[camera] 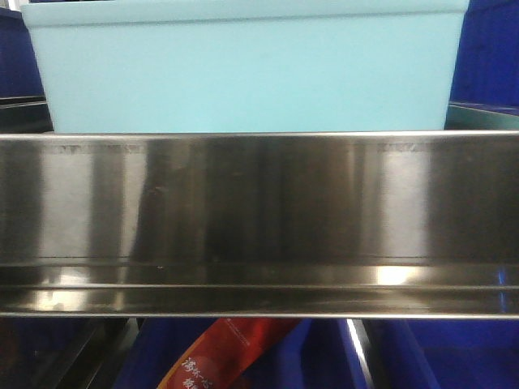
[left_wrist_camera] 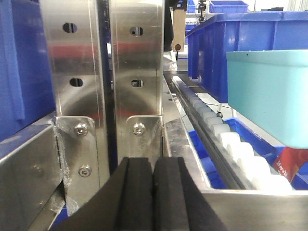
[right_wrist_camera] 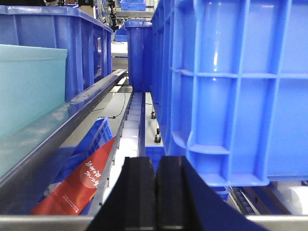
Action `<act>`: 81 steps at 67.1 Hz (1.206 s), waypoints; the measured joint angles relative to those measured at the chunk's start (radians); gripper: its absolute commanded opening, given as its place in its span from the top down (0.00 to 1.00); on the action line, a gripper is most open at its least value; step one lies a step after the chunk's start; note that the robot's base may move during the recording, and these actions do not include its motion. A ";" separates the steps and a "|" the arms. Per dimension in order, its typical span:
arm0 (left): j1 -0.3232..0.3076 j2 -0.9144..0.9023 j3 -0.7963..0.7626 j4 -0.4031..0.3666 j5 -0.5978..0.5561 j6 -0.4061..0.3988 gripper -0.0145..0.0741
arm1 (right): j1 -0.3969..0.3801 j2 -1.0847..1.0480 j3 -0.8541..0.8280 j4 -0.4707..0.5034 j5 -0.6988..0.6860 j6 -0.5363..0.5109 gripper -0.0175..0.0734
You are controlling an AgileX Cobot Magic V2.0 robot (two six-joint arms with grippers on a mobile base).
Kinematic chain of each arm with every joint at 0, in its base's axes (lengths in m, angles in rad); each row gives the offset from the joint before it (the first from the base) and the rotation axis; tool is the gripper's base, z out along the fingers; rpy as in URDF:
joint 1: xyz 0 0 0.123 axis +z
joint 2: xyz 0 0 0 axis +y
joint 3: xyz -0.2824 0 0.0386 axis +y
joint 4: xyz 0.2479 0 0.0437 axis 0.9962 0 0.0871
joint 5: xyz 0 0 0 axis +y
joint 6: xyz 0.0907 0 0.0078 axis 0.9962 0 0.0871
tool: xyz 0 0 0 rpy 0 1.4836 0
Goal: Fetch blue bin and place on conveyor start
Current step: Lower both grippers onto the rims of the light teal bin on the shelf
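Steel rail [camera: 259, 219] up close in front view, blue bin [camera: 243, 73] right behind it. Left wrist: my left fingers [left_wrist_camera: 137, 192] pressed together, bin at right near white rollers [left_wrist_camera: 231, 143]. Right wrist: right fingers [right_wrist_camera: 139, 192] pressed together, bin far left.

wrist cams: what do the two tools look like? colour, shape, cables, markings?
Left tool: two matte black fingers with flat tops and stepped outer sides that flare toward the base. Right tool: same matte black pair, same stepped profile. No cables, labels or markings show on either; the arms are out of frame.
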 measured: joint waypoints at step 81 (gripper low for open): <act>0.000 0.035 -0.314 0.003 0.122 0.000 0.70 | 0.000 0.007 -0.306 0.006 0.148 0.002 0.49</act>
